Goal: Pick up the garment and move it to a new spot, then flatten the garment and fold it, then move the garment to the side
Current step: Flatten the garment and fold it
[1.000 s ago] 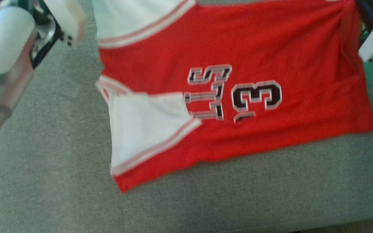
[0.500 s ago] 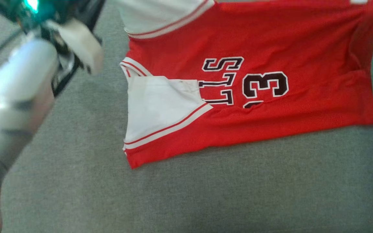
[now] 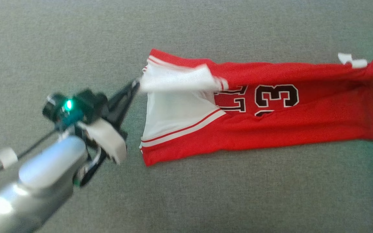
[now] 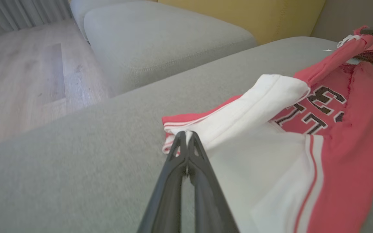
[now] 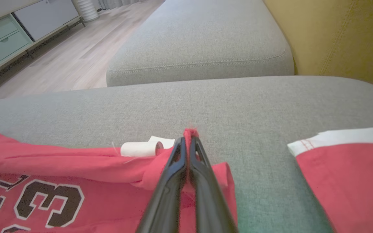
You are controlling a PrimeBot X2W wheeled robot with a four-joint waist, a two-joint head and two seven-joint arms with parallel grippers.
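garment: you see the red-and-white basketball jersey [image 3: 303, 126] lying on the grey fabric sofa cushion [image 3: 206, 194], its far edge raised | left gripper [image 4: 186, 135]: pinching the white corner | right gripper [image 5: 189, 136]: pinching the red corner

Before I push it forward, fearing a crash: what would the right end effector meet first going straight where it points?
The right end effector, shut on the red jersey, points low across the grey cushion; likely that cushion first, though depth is unclear.
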